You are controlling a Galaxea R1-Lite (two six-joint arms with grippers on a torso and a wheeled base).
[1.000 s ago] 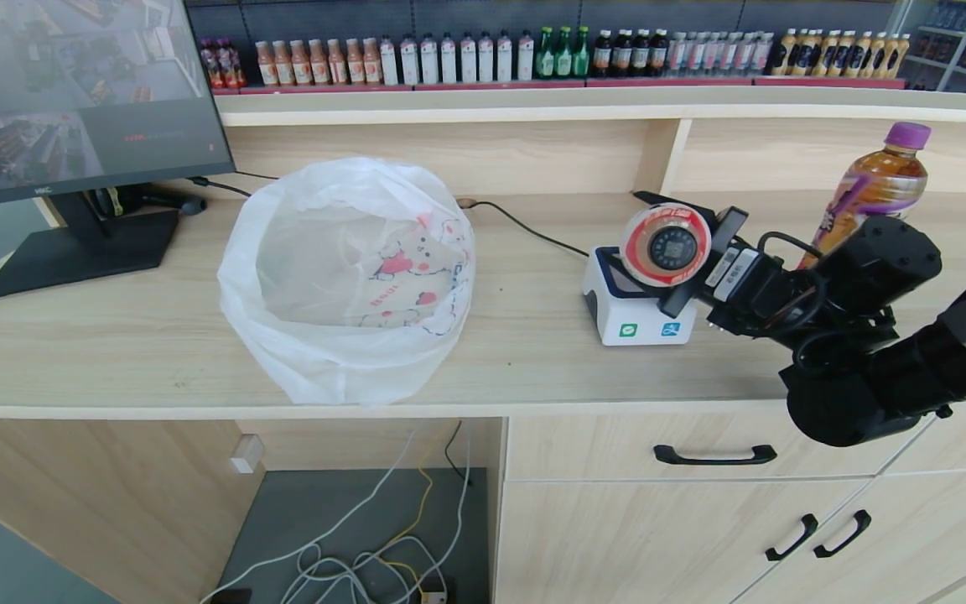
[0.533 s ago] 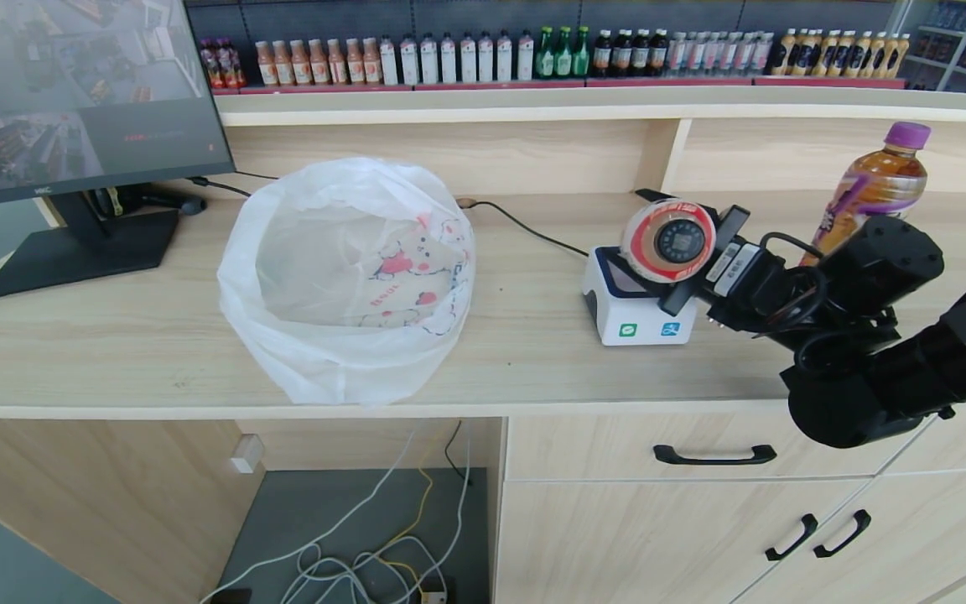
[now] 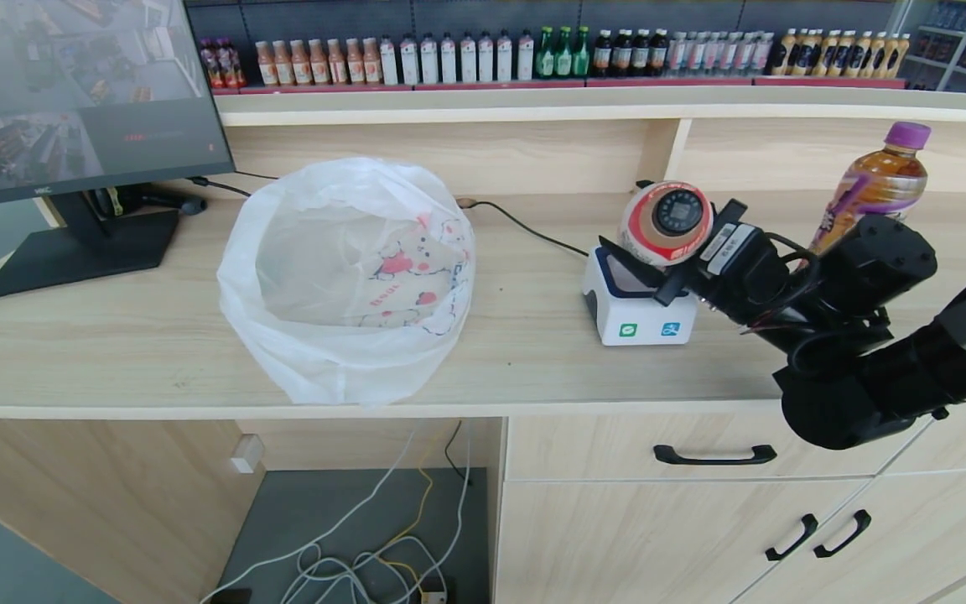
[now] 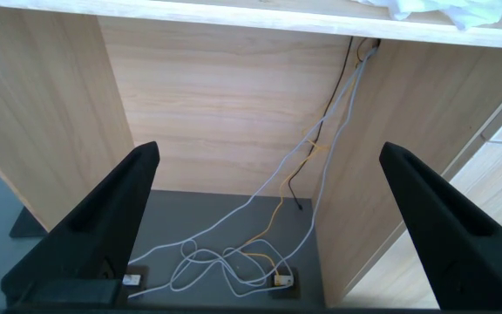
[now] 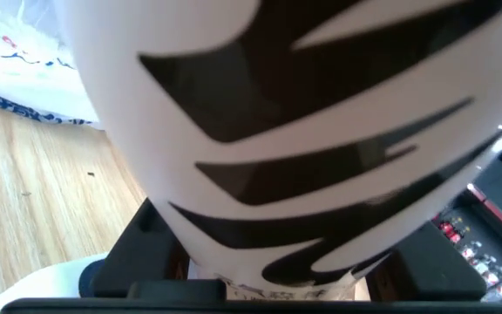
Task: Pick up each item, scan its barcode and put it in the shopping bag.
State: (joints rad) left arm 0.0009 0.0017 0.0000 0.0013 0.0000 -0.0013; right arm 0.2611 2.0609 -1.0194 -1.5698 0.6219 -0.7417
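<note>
The container (image 3: 666, 222) has risen higher over the scanner (image 3: 638, 317), right jaws pinching it; left jaws spread below the counter (image 3: 114, 335) edge.

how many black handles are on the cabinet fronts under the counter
3: a wide handle on the drawer below the counter edge, and a pair beneath it, the left handle and the right handle. The right arm may hide others.

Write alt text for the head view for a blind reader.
The right gripper holds a red-and-white container on its side over a white scanner on a wooden counter. An open white shopping bag stands to the scanner's left; a purple-capped bottle stands farther right.
</note>
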